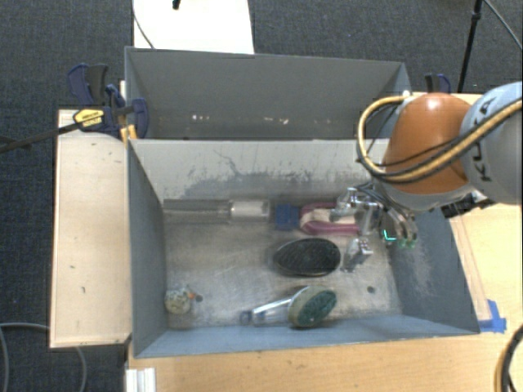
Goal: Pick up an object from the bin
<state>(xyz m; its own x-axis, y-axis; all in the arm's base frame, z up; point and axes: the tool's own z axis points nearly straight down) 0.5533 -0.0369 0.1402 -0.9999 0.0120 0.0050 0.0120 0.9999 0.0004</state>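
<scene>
Hand (359, 243): right part of the grey metal bin (151, 227), just right of the black oval brush (306, 256).
Far side: pink plastic handle (320, 219).
Hand opening: cannot tell.

Left of your silvery pincer (357, 233) you see a black oval brush (306, 256) and a pink-and-blue item (310, 217); below-left, a green brush (313, 306), silver-handled; the bin (204, 256) is grey.

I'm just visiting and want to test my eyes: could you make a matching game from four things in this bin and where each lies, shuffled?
1 black oval brush
2 green round brush
3 small speckled lump
4 clear tube

A front left corner
B along the back wall
C middle, beside the gripper
D front, right of middle

Pairs: 1-C, 2-D, 3-A, 4-B.
</scene>
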